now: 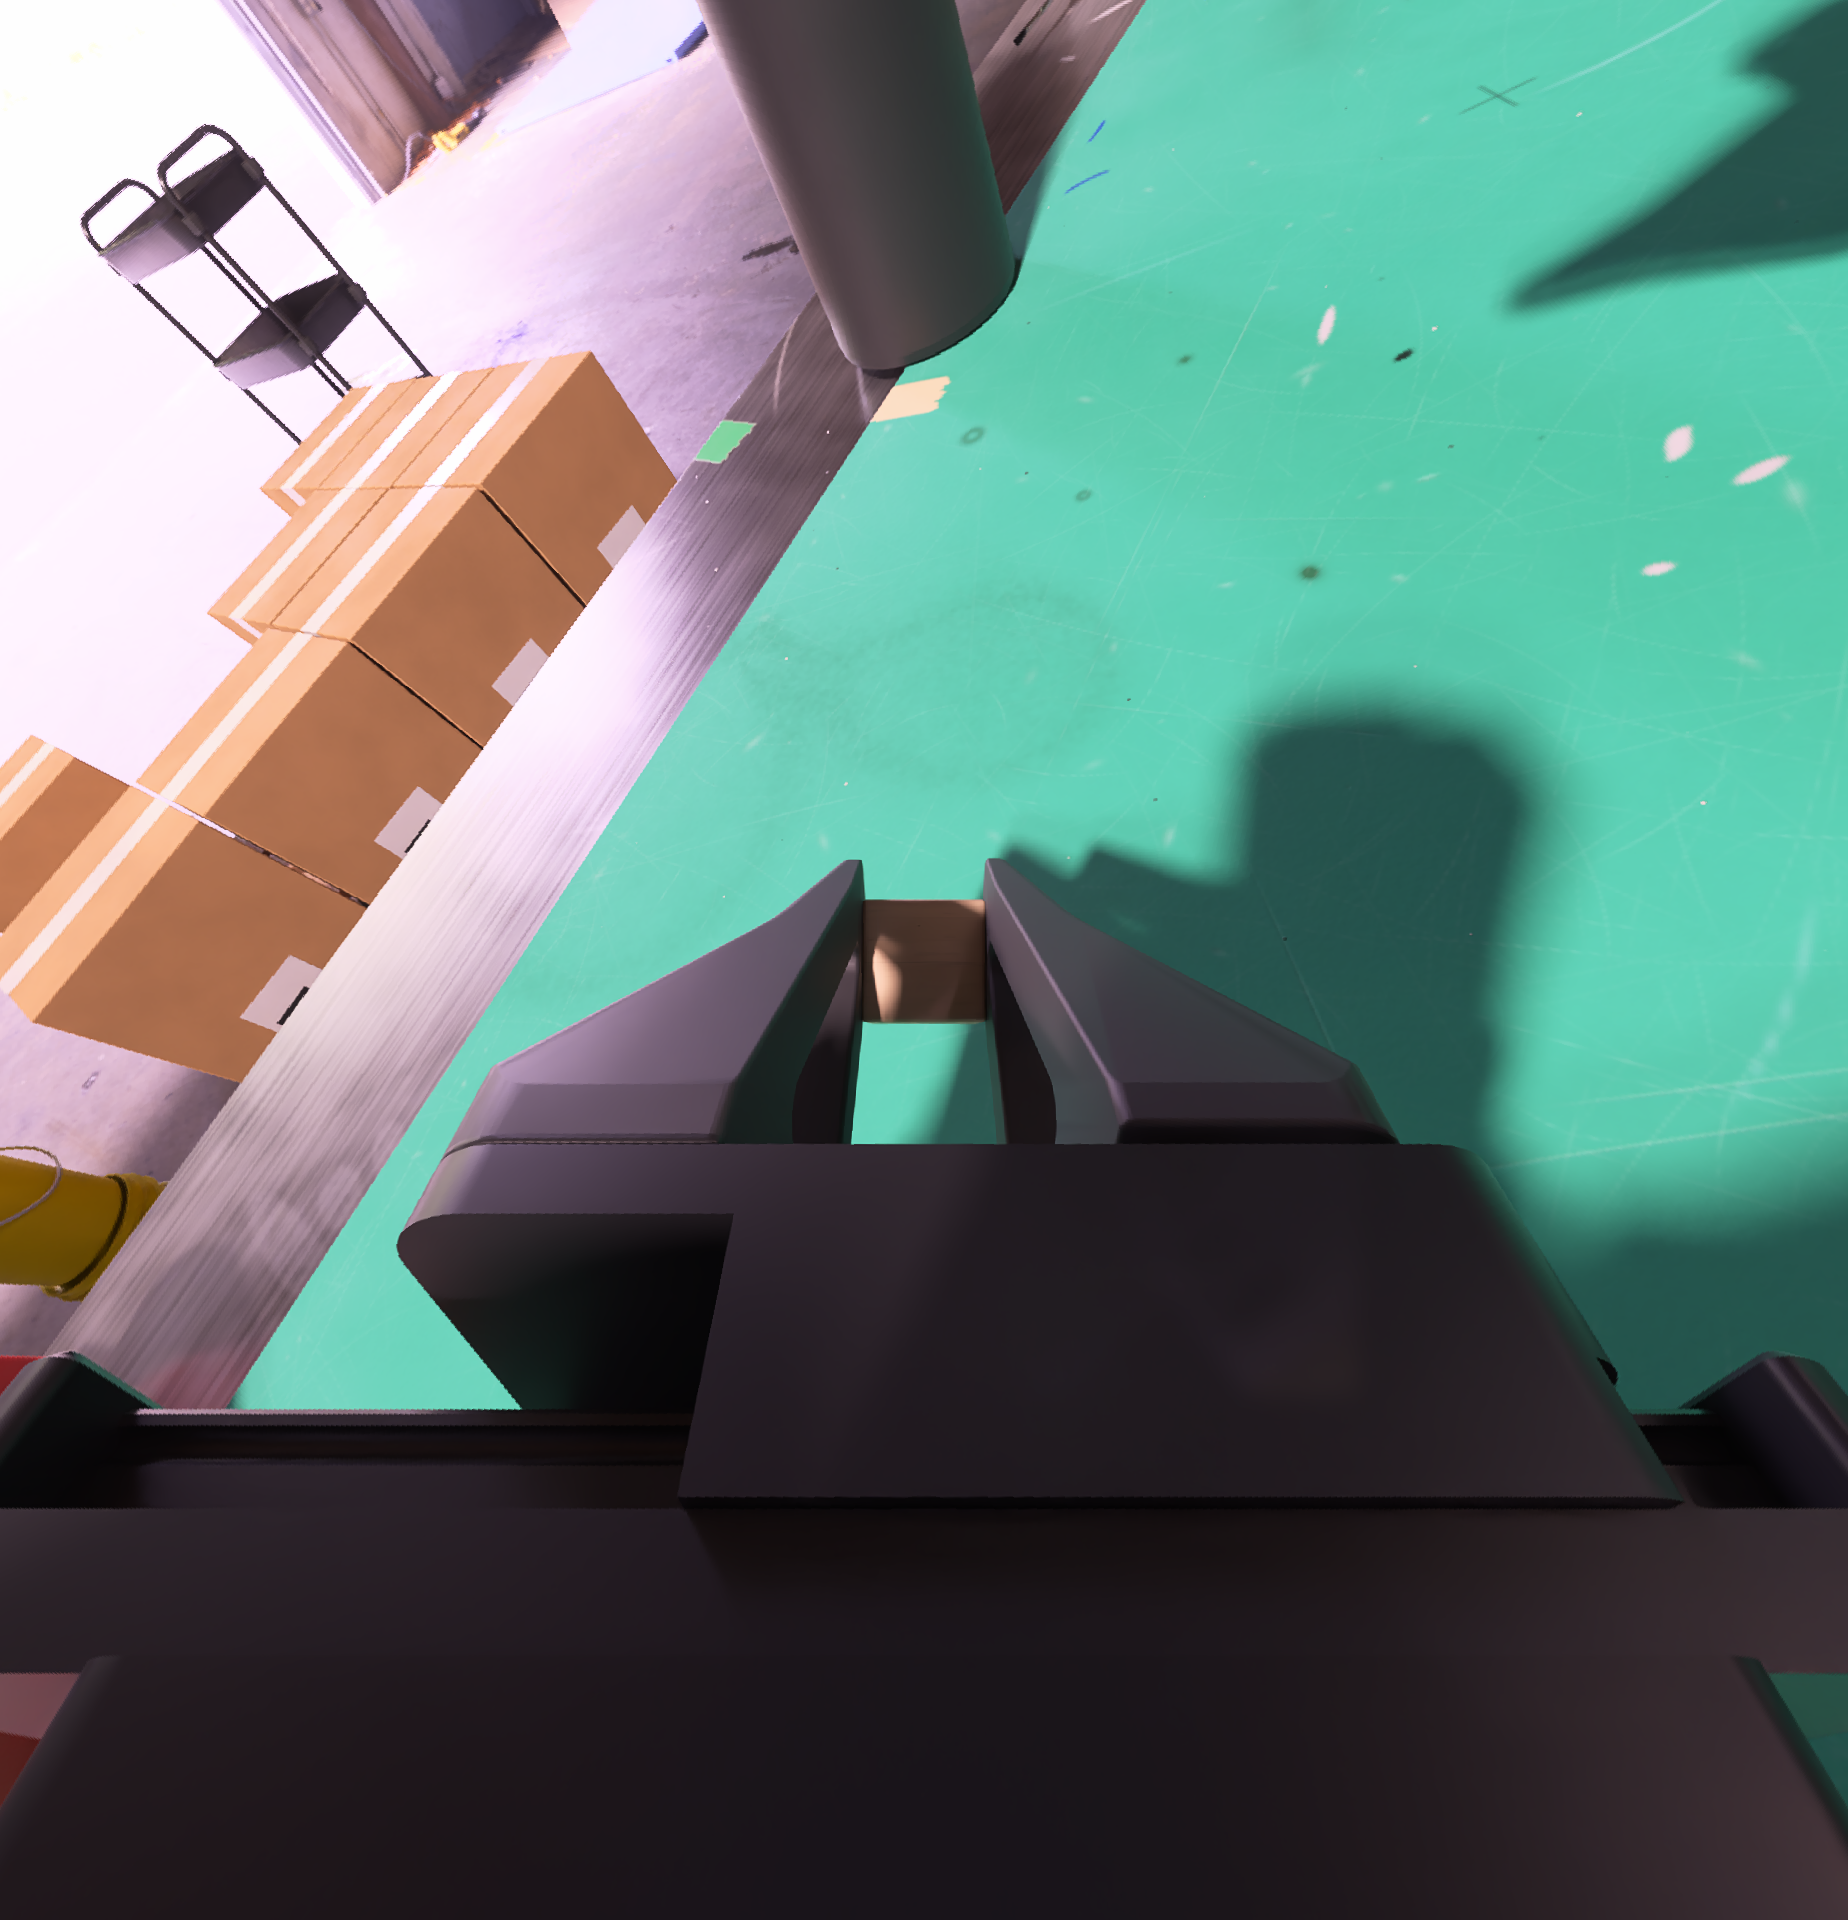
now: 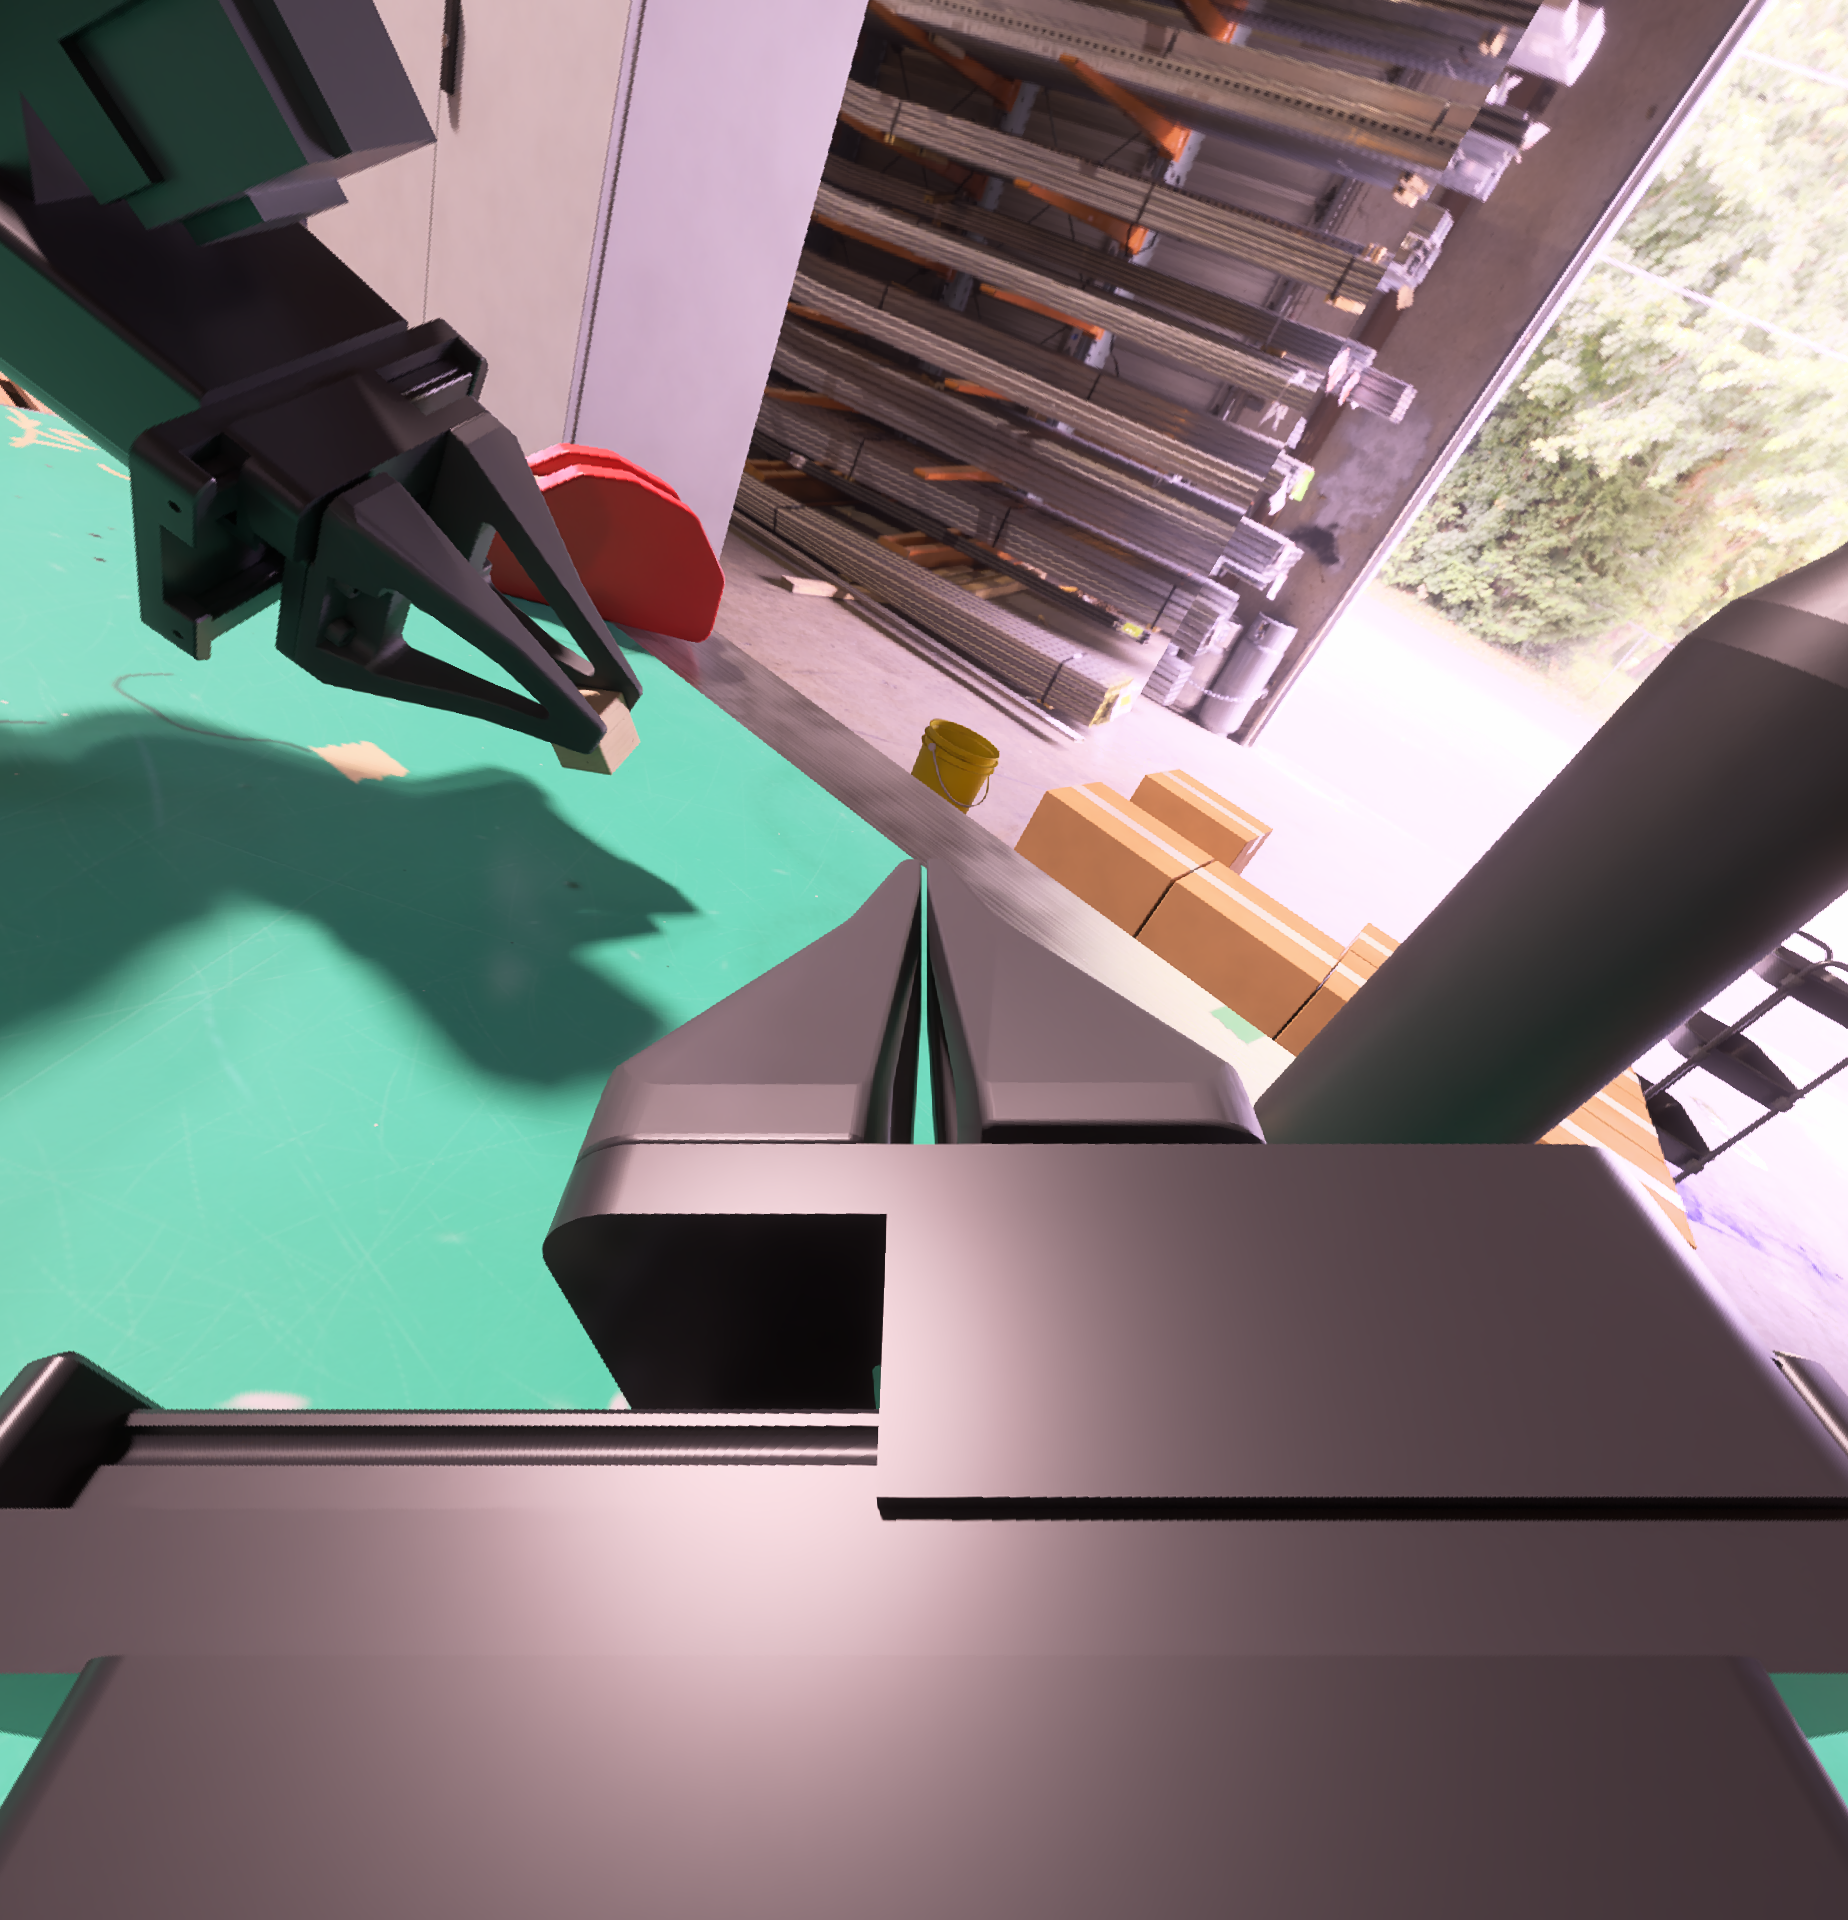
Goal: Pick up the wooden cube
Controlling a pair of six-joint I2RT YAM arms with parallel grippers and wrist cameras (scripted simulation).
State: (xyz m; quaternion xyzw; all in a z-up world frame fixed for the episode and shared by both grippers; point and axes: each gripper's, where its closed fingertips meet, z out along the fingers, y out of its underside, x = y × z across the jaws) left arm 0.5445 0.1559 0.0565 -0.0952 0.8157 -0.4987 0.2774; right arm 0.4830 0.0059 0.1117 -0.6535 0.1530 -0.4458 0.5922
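Green mat (image 1: 1211, 623) below pale, jaw-clamped wooden cube (image 1: 922, 958).

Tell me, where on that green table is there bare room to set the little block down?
Nearly all the green mat is bare, between the grey post and the left gripper holding the wooden cube. Only the table's edge strip is tight.

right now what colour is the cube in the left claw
Pale tan, like light wood. The wooden cube shows best in the left wrist view, pinched in the left claw.

small light wooden cube (image 1: 922, 958), pinched between dark fingers (image 1: 795, 977), above green mat (image 1: 1315, 520)
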